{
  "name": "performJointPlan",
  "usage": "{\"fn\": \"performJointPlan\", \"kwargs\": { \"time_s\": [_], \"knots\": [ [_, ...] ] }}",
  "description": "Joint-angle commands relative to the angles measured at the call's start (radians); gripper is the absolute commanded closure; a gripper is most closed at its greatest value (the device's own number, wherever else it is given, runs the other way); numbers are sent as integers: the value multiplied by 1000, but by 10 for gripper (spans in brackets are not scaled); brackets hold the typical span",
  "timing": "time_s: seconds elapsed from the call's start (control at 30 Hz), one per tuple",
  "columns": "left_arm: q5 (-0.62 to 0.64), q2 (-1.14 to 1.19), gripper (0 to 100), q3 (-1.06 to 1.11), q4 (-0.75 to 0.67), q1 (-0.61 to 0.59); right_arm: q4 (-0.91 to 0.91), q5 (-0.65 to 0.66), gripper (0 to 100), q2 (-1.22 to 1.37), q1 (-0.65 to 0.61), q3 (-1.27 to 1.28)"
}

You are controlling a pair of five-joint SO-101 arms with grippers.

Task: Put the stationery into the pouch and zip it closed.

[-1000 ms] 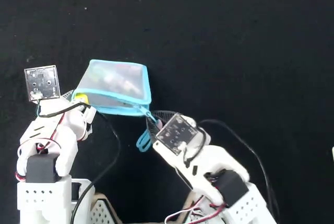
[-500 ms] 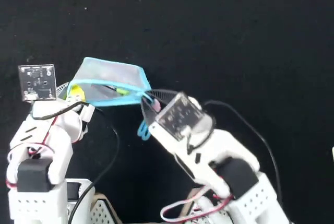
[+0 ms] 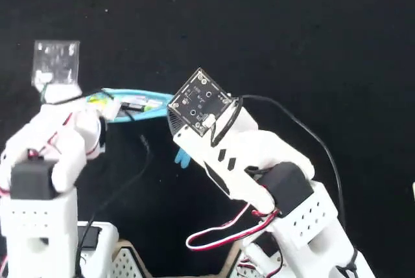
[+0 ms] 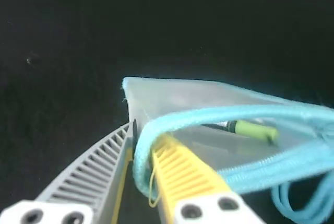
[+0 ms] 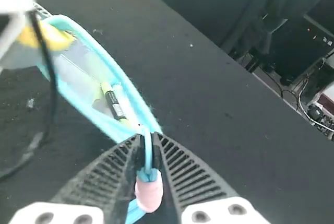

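Tension runs through the pouch (image 3: 133, 103), which now hangs above the table (image 3: 292, 45) between the two grippers. A second ago it was held lower with its broad side up. Both arms have since risen, so from above it shows edge-on with its mouth upward.

The left gripper (image 4: 143, 135) is clamped on one end of the pouch. Its yellow finger sits inside the mouth and the grey one outside the wall, nearly closed with only fabric between them. The right gripper (image 5: 147, 141) is pinched tight on the blue cord (image 5: 147, 156) at the opposite end. That cord runs back between its fingers to a pink tab (image 5: 148, 193) near its palm.

Just beyond the right gripper's fingertips the mouth gapes open. A pen with a green cap (image 4: 253, 129) lies inside, below the rim.

The filling step looks done, and the lift seems to set up the zipping, with one end anchored and the other on what is probably the zip pull. If the zip must travel toward the left gripper, the yellow finger inside the mouth will be in its way.
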Motion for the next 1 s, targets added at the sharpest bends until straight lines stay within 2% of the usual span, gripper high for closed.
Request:
{"fn": "performJointPlan", "kwargs": {
  "time_s": [0.0, 0.17, 0.43, 0.57, 0.8, 0.97],
  "knots": [
    [44, 107, 925, -280, 114, 54, 0, 6, 988, 8, -49, -71],
    [49, 201, 815, -412, 226, 47, -2, 6, 988, 8, -69, -71],
    [43, 124, 812, -587, 347, 45, -25, 3, 988, 8, -66, -76],
    [26, 55, 812, -607, 394, 45, -74, 0, 988, 10, -66, -71],
    [-189, -91, 812, -392, 394, 48, -126, 3, 988, 12, -66, -76],
    [-272, -215, 812, -206, 394, 53, -144, 5, 988, 65, -64, -93]
  ]
}}
